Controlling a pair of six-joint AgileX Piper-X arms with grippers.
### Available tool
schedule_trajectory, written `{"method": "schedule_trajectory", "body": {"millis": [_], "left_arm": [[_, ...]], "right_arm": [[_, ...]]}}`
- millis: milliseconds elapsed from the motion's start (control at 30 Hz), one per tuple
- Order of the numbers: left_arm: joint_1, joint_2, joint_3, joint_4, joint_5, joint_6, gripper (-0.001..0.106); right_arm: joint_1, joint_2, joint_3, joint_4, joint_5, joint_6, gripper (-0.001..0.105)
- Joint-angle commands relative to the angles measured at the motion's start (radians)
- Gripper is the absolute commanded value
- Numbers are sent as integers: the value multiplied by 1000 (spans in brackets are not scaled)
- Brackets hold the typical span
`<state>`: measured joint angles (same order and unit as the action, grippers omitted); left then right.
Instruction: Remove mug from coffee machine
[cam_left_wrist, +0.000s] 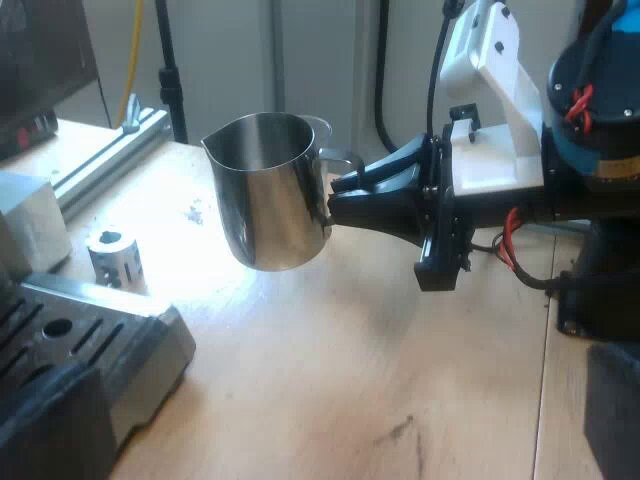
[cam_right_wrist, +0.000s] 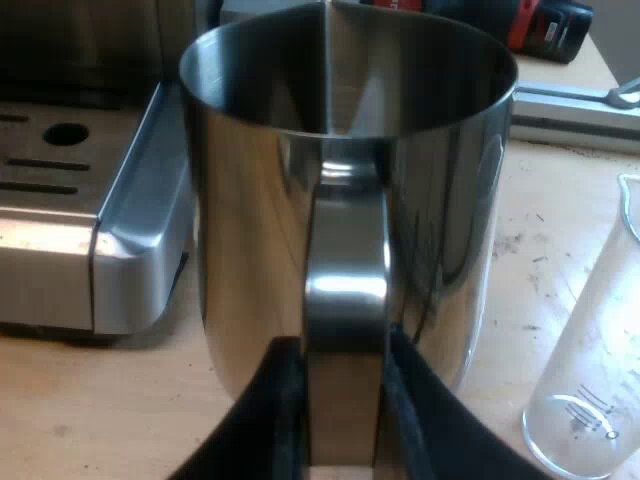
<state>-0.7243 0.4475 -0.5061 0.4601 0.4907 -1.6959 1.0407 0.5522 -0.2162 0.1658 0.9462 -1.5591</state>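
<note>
gripping the mug (cam_right_wrist: 250, 200) by its handle (cam_right_wrist: 345, 290), my right pincer (cam_right_wrist: 343, 420) is clamped tight; the machine's drip tray (cam_right_wrist: 90, 230) sits close beside, a measuring glass (cam_right_wrist: 590, 390) stands near.

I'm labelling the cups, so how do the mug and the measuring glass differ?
The mug is shiny metal; the measuring glass is clear. The mug has a handle, pinched by the right gripper; the measuring glass stands free on the table. Both are upright and open-topped.
</note>
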Motion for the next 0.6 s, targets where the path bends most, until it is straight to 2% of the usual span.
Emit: {"method": "schedule_trajectory", "body": {"millis": [33,133,200,300,600], "left_arm": [[-6,30,-4,-18,-3,-7,98],[-6,61,-3,-18,-13,-7,98],[-6,78,-3,-18,-54,-5,98],[-6,81,-3,-18,-115,-5,98],[-6,81,-3,-9,-116,-5,98]], "right_arm": [[-1,37,15,-91,23,-17,0],[-2,100,37,-166,71,-17,0],[-2,157,53,-240,106,-17,0],[-2,233,76,-347,106,-17,0],[-8,464,117,-605,106,-15,0]]}}
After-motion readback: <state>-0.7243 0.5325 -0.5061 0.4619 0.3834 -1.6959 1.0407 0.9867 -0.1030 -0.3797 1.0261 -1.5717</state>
